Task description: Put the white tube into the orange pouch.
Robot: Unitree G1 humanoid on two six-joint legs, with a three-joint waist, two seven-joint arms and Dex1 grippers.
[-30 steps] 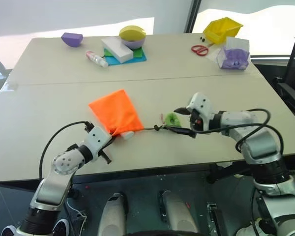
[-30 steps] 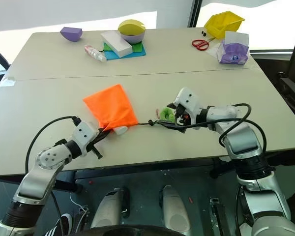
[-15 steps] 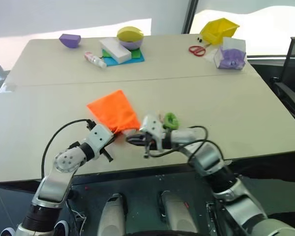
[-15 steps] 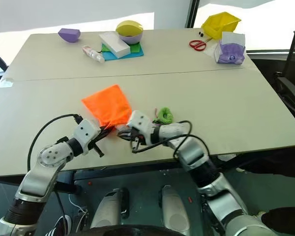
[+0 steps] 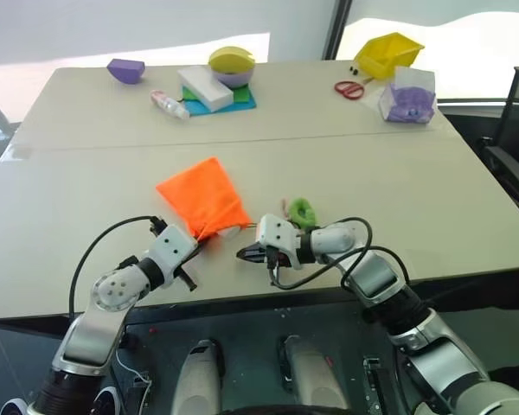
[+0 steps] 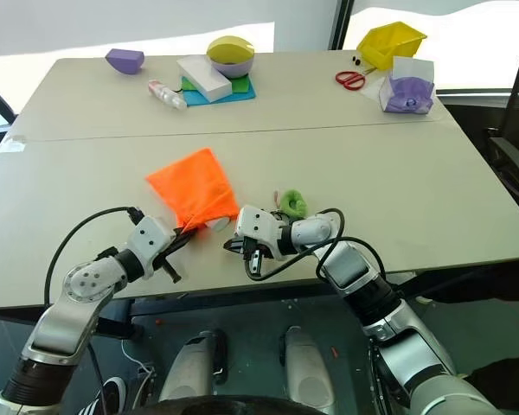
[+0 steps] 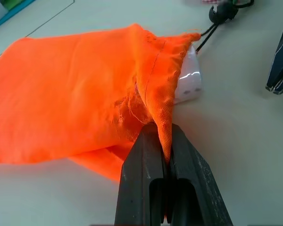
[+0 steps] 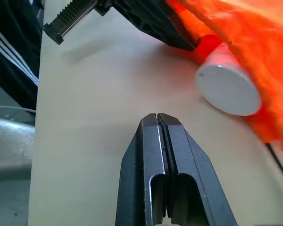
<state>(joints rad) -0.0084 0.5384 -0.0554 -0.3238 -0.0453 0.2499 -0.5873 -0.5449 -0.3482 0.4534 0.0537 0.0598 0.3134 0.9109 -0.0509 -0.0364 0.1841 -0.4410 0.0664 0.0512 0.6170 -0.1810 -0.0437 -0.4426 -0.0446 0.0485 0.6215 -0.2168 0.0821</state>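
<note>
From the left eye view, the orange pouch (image 5: 201,205) lies flat on the beige surface (image 5: 398,181), its mouth turned toward the robot, and the left gripper (image 5: 194,243) has its jaws shut on the pouch's near edge. The white tube (image 5: 227,231) pokes cap-first out of the pouch mouth, most of it inside the fabric. The right gripper (image 5: 245,254) sits just beside the pouch mouth on the side away from the left gripper, jaws pressed together with nothing between them, tips aimed past the tube's cap. A green ring (image 5: 303,209) lies near the pouch, behind the right gripper's wrist. Well beyond the pouch, at the far edge, stand a white block (image 5: 205,87), a small bottle (image 5: 169,104), red scissors (image 5: 351,87) and a yellow bin (image 5: 388,52). In the left wrist view the two black fingers (image 7: 146,174) pinch a fold of the pouch's rim — the tube's white cap (image 7: 189,81) shows under the lifted fabric, resting on the surface. In the right wrist view the closed fingers (image 8: 167,165) point along the surface past the round cap face (image 8: 228,89), near it but apart, with orange cloth draped over the tube's body.
</note>
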